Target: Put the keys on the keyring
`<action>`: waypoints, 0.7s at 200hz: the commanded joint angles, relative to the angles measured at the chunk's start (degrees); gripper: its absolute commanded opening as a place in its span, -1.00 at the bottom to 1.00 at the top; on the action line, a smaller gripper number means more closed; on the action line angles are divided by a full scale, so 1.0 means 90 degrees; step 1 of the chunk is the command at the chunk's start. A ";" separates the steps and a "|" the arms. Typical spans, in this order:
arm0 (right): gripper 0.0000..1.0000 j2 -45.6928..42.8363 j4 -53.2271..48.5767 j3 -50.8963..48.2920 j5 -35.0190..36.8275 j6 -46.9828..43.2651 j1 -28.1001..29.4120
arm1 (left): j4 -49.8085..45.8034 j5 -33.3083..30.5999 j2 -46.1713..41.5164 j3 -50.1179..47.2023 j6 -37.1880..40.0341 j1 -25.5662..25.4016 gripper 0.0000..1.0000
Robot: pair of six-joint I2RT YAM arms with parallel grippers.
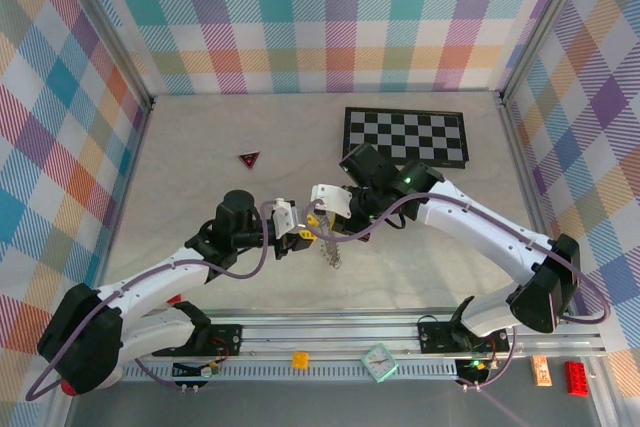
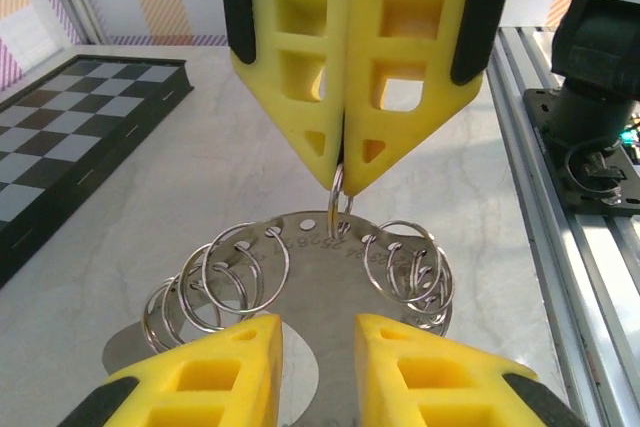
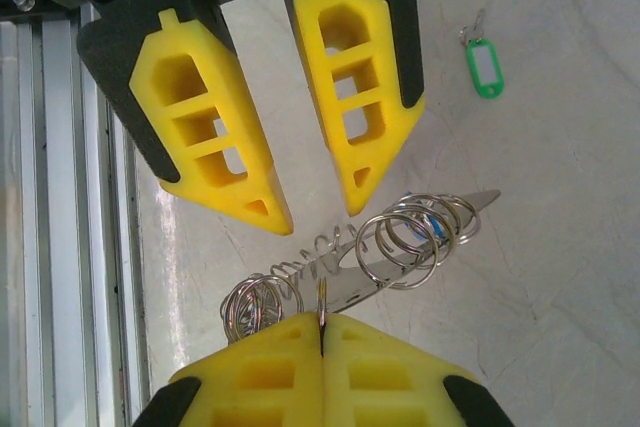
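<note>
Here, centre of the table (image 1: 200, 177): my right gripper (image 3: 322, 319) has its yellow fingers pressed together, pinching one small wire ring of the keyring (image 3: 365, 272). The keyring is a flat grey metal strip with a row of holes, carrying clusters of wire rings at both ends. In the left wrist view, that same right gripper (image 2: 343, 172) comes down from above and the keyring (image 2: 330, 247) spreads out below its tips. Whether the strip touches the table I cannot tell.

My left gripper (image 2: 318, 332) stands with its fingers apart, holding nothing, its tips just beside the strip's near edge. From overhead, the left gripper (image 1: 290, 237) and right gripper (image 1: 325, 215) meet nose to nose, with the keyring (image 1: 331, 252) beneath them.

A green key (image 3: 482, 67) tag lies on the table, well apart from the keyring. A checkerboard (image 1: 405, 137) and a dark red triangle (image 1: 248, 159) lie farther back.
</note>
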 commanded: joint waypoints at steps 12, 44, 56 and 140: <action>-1.00 -0.0076 0.0091 0.0025 -0.0127 -0.0285 0.0115 | 0.0259 0.0534 0.0088 0.0171 0.0041 0.0064 -0.51; -1.00 0.0109 -0.0054 0.0153 0.0082 -0.0339 0.0246 | 0.0262 0.0718 0.0113 0.0205 0.0009 0.0054 -0.52; -1.00 0.0156 -0.0098 0.0191 0.0121 -0.0371 0.0294 | 0.0274 0.0708 0.0128 0.0210 0.0009 0.0054 -0.53; -1.00 0.0301 0.0086 0.0245 0.0074 -0.0334 0.0482 | 0.0349 0.1037 0.0267 0.0288 -0.0102 0.0034 -0.69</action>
